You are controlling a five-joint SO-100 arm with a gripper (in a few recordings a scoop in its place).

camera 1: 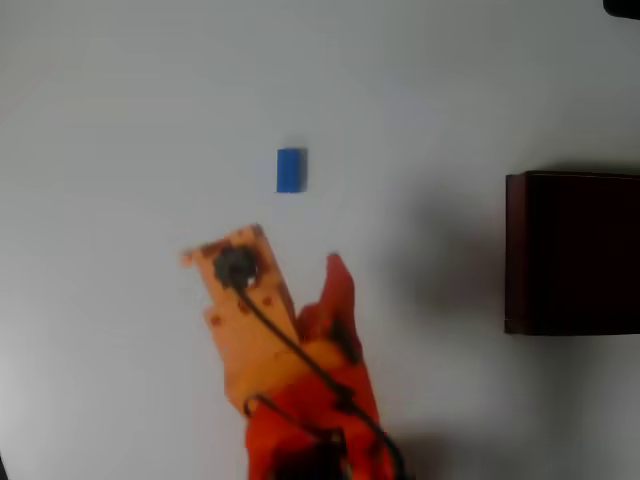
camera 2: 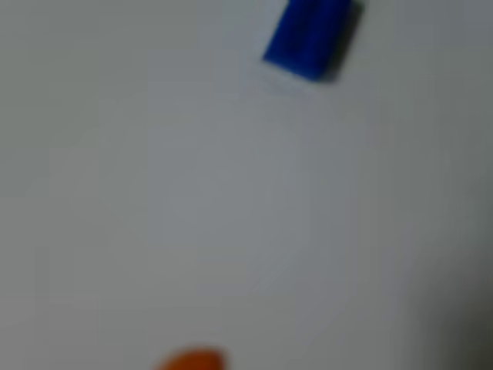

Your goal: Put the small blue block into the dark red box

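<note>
The small blue block [camera 1: 291,170] lies flat on the white table, alone and untouched. My orange gripper [camera 1: 297,248] hovers below it in the overhead view, a short gap away, with its two fingers spread and nothing between them. In the blurred wrist view the small blue block [camera 2: 310,37] sits at the top edge, and one orange fingertip [camera 2: 192,361] pokes in at the bottom. The dark red box [camera 1: 573,254] stands at the right edge of the overhead view, well to the right of both block and gripper, with its dark inside facing up.
The white table [camera 1: 120,120] stretches bare around the block and between gripper and box. A small dark object [camera 1: 622,7] shows at the top right corner. The arm's black cable [camera 1: 300,350] runs along its orange body.
</note>
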